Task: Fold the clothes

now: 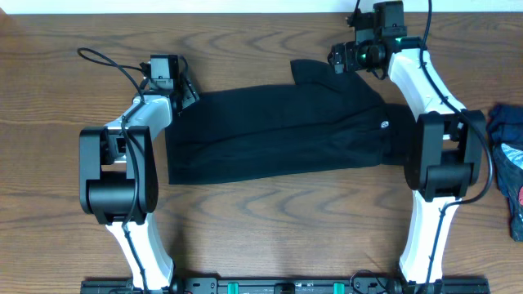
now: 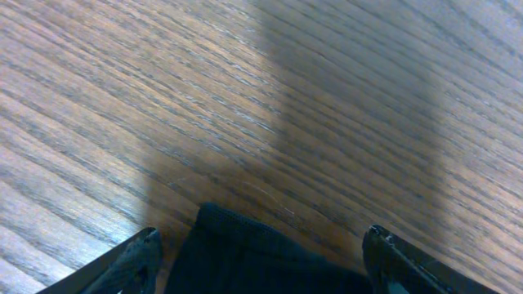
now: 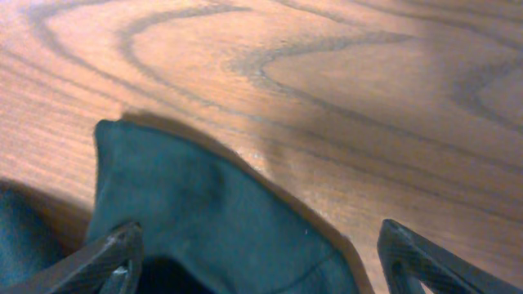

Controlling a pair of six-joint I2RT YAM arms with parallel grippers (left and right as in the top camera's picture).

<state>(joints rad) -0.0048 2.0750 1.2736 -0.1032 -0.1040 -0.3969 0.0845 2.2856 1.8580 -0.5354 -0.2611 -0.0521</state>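
Between the left fingers (image 2: 135,260): a dark corner of the top (image 2: 245,263) pokes in at the bottom centre of the frame. The jaws stand wide and grip nothing.
Left gripper (image 1: 185,90): sits at the upper left corner of the top in the overhead view, just over the hem.
Between the right fingers (image 3: 106,260): a pointed piece of the top fills the lower left of the frame. These jaws are also wide, with cloth under them but not pinched.
Right gripper (image 1: 335,59): sits at the upper right of the top, where a piece sticks up past the main band.
Top: lies flat as a broad band across the centre of the table (image 1: 261,220), with the logo (image 1: 384,125) toward the right end.
Step in hand: probably taking both upper corners so the far edge can be folded toward the bottom of the frame.
Doing it well: lower each gripper until the cloth sits deep between the pads, then close both together. Lift evenly so the edge stays straight and the soft fabric does not bunch.
Risk: the left corner reaches only a short way in, so a shallow pinch may slip.
Containers: none in view.
Bundle (image 1: 508,163): lies at the right edge, well apart from the top.
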